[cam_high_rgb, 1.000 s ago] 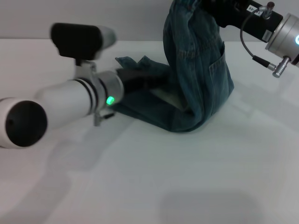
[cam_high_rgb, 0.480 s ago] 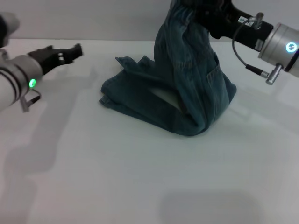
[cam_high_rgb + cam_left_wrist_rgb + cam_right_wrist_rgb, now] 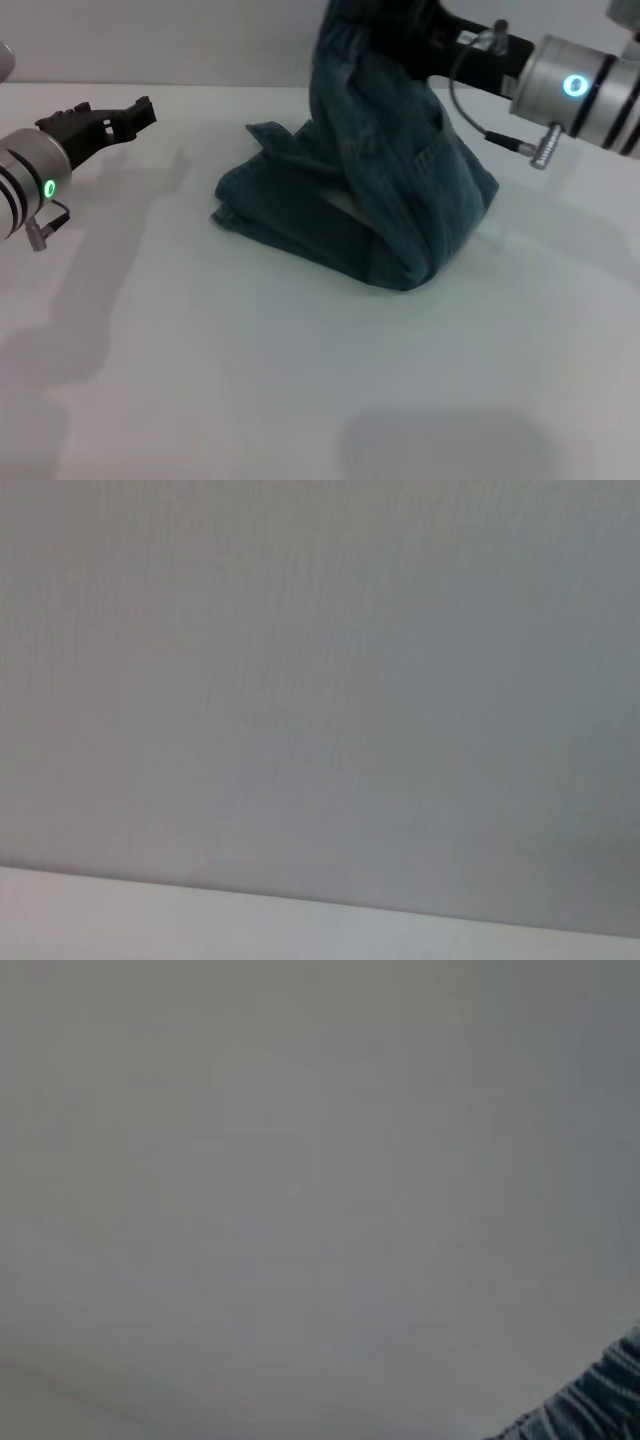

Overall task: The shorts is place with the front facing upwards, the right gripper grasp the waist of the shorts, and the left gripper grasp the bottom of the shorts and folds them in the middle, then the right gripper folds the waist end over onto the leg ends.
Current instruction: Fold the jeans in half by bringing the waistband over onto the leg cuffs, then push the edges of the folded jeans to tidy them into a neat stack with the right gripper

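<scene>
Worktop [image 3: 300, 400]: white, bears the garment | Shorts [image 3: 380, 210]: denim, leg ends lying at centre, waist end lifted toward 12 o'clock | Right pincer [image 3: 400, 30]: at 1 o'clock, clenched on the waist of the shorts | Left pincer [image 3: 140, 108]: at 10 o'clock, released, well apart from the shorts.
</scene>
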Available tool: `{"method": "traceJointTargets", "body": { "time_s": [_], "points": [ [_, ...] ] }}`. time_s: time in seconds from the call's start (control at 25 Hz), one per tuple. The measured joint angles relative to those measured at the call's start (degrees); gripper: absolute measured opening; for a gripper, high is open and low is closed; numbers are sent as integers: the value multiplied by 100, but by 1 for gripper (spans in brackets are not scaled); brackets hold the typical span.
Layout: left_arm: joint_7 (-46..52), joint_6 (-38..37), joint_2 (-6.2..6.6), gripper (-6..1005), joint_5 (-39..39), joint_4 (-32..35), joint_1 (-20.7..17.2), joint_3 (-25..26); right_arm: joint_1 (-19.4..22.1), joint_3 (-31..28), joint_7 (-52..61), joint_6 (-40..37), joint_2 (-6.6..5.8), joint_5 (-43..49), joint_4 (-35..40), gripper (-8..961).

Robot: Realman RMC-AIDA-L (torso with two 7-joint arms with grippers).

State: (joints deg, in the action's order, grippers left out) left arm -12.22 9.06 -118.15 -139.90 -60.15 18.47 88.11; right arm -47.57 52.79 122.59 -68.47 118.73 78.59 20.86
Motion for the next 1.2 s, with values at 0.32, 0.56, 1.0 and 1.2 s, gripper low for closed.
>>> {"method": "traceJointTargets", "body": {
  "time_s": [0.32, 0.56, 1.0, 1.2],
  "points": [
    [0, 6, 10, 810, -3, -110, -36, -55, -118, 174, 131, 327, 0, 40, -129, 250],
    [-78, 19, 12, 810, -3, -303, -151, -67, 105, 165, -7, 435, -9, 37, -60, 440],
    [-133, -2101, 8, 810, 37, -20, -375, -1103, 903, 316, -4250, 2203, 107, -980, 883, 776],
    [-52, -2360, -1, 810, 43, -8, -450, -1542, 956, 897, -6088, 3545, 104, -2460, 1181, 776]
  ]
}}
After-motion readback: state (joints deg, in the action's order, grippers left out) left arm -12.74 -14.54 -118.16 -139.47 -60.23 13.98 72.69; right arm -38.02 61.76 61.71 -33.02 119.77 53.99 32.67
